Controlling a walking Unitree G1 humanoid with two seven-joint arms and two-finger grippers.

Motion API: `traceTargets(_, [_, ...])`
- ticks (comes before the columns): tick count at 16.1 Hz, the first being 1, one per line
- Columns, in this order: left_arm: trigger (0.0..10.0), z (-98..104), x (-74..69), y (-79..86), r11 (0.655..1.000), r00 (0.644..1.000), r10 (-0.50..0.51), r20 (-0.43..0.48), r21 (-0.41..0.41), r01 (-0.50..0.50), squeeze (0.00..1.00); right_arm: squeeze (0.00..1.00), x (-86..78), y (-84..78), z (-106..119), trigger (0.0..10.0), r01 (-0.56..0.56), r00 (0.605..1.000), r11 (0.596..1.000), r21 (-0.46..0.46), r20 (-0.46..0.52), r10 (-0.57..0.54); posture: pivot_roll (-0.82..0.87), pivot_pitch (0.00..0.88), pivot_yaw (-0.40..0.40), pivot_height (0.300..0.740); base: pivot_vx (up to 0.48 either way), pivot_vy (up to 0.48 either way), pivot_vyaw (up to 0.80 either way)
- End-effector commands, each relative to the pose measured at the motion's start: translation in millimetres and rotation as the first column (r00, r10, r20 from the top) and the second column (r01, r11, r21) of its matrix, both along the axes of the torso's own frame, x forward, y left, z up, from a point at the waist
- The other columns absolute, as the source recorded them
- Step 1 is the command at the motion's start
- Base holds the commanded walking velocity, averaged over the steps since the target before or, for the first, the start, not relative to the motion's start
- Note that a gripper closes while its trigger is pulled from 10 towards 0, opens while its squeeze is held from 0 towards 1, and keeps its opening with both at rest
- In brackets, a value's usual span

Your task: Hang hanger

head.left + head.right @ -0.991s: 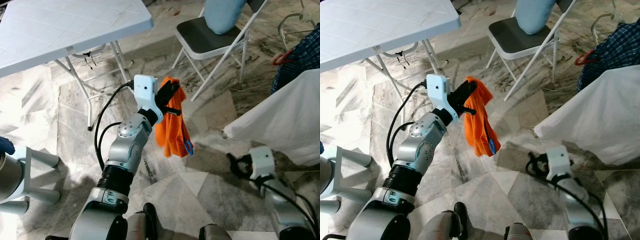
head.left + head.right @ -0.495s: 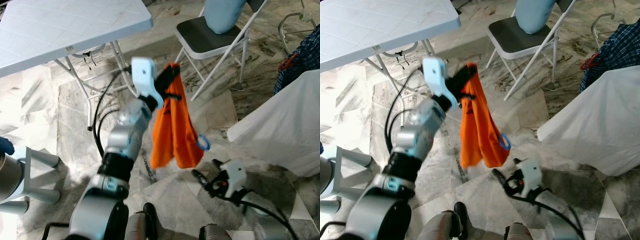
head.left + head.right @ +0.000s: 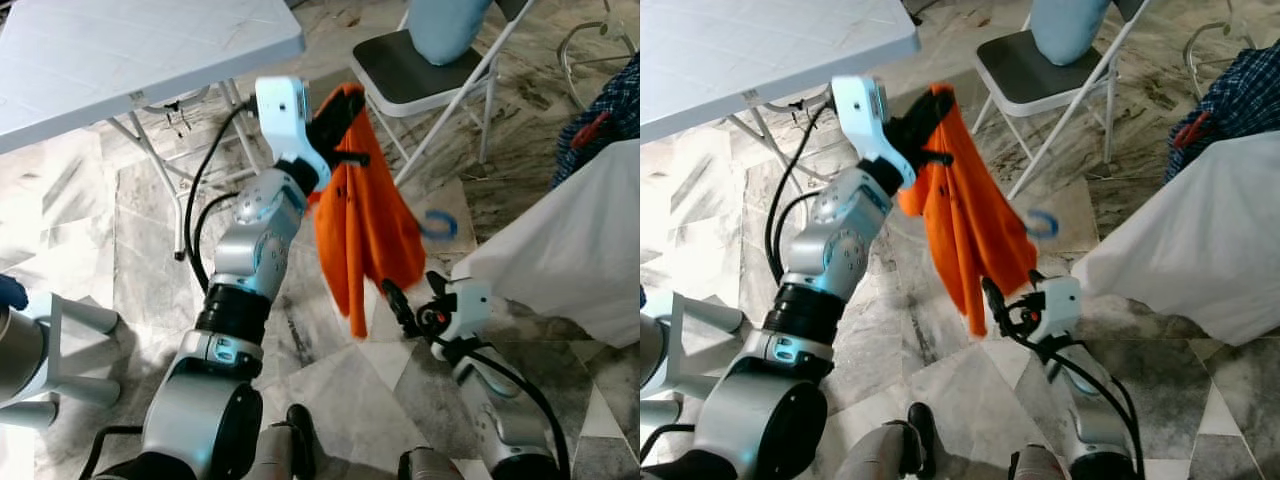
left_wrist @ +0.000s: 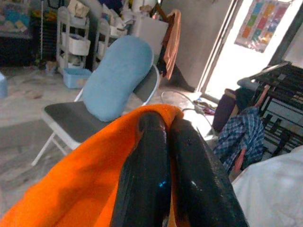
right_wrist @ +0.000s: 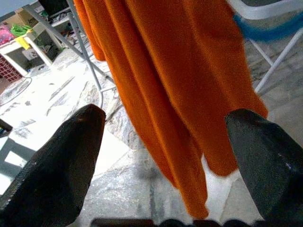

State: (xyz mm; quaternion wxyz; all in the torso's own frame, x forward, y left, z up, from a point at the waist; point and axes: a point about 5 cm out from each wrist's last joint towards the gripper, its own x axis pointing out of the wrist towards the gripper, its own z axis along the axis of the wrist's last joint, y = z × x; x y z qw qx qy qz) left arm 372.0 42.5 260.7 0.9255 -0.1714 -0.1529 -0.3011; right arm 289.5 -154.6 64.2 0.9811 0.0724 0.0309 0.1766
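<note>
I hold up orange garment with left gripper, clamped on its top. Right gripper wide open, empty, just below hem. Blue hanger hook juts behind. Next: I keep holding it.

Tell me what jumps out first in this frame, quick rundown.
The orange garment dangles mid-frame, pinched at its top by the left gripper, with a blue hanger hook poking out beside it. The right gripper sits open just below the cloth's lower edge. Behind stands a folding chair with a blue cushion, and a white folding table at upper left.
</note>
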Motion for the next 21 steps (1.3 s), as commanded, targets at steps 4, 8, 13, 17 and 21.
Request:
traceTargets(4, [5.8,14.2,-2.7,1.5,1.0,0.998,-0.016,0.053,-0.014,0.017,0.0,0.0,5.7,-2.5,-3.7,10.0,0.071,0.997,0.997,0.036,-0.019,-0.07,-0.05,0.217,0.164,0.74,0.0,0.0,0.0])
traceTargets(8, [5.0,8.7,-4.9,3.1,0.998,0.996,-0.065,0.06,0.019,0.064,0.0,0.0,16.4,-26.0,5.5,10.0,0.217,0.976,0.975,0.051,0.011,-0.218,-0.05,0.217,0.162,0.74,0.0,0.0,0.0])
traceTargets(13, [4.8,-9.2,-16.0,4.5,0.958,0.968,-0.235,0.084,0.191,0.216,0.0,0.0,24.6,-37.3,12.8,10.0,0.308,0.95,0.95,0.057,0.036,-0.31,-0.05,0.219,0.154,0.74,0.0,0.0,0.0])
traceTargets(17, [4.8,-62.7,-22.2,32.2,0.961,0.993,-0.112,-0.031,0.25,0.116,0.0,0.0,18.5,-47.5,11.7,10.0,0.355,0.933,0.935,0.015,0.057,-0.355,-0.07,0.223,0.137,0.74,0.0,0.0,0.0])
traceTargets(21, [4.6,-81.3,-31.8,43.9,0.968,0.997,-0.03,-0.065,0.245,0.046,0.0,0.0,14.7,-59.4,12.8,10.0,0.371,0.927,0.929,0.006,0.063,-0.371,-0.07,0.218,0.118,0.74,0.0,0.0,0.0])
